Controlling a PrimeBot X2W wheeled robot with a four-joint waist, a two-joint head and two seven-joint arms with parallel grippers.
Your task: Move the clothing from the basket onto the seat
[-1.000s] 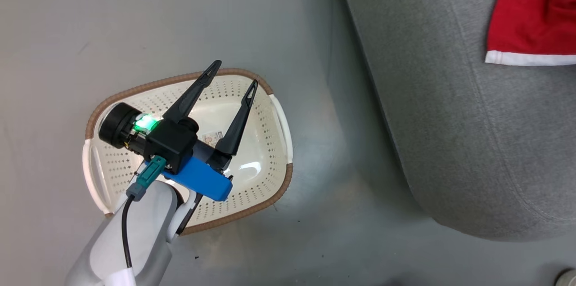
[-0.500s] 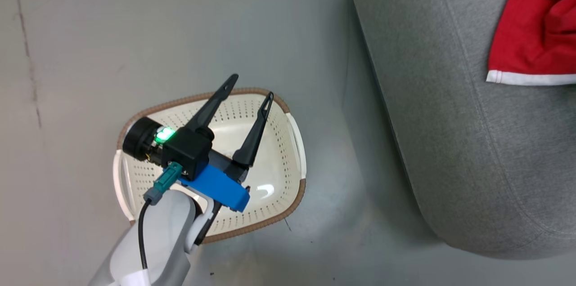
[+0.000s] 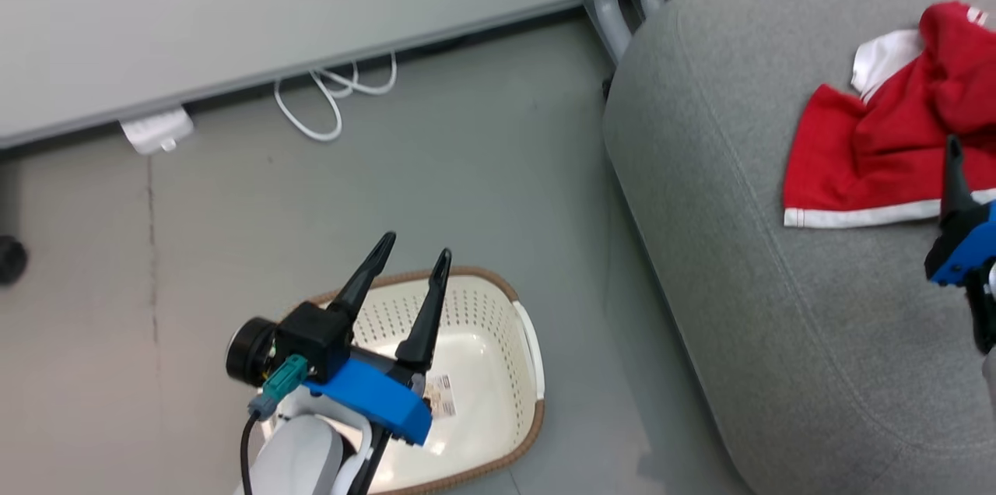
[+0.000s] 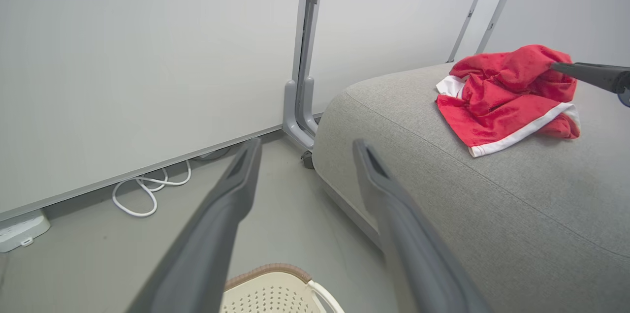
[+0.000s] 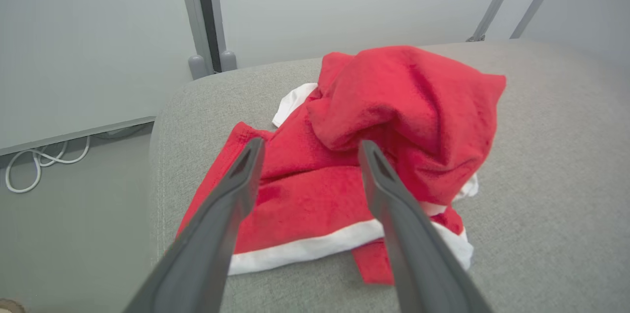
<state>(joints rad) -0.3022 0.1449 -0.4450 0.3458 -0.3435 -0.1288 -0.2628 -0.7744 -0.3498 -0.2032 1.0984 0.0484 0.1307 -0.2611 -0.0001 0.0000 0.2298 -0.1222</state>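
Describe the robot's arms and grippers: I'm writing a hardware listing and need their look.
The left gripper has two long tapering dark fingers on a black boxy body, a blue block beneath, a round black cap beside it, and a teal connector with a dark cable along the pale forearm. The right gripper shows like fingers and blue block.

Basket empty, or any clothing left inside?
Empty: the basket shows a bare bottom with its label; the clothing lies on the seat.

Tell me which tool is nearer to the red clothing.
Right. The right tool hangs open right at the clothing on the seat; the left tool is well off to the side, open above the basket on the floor.
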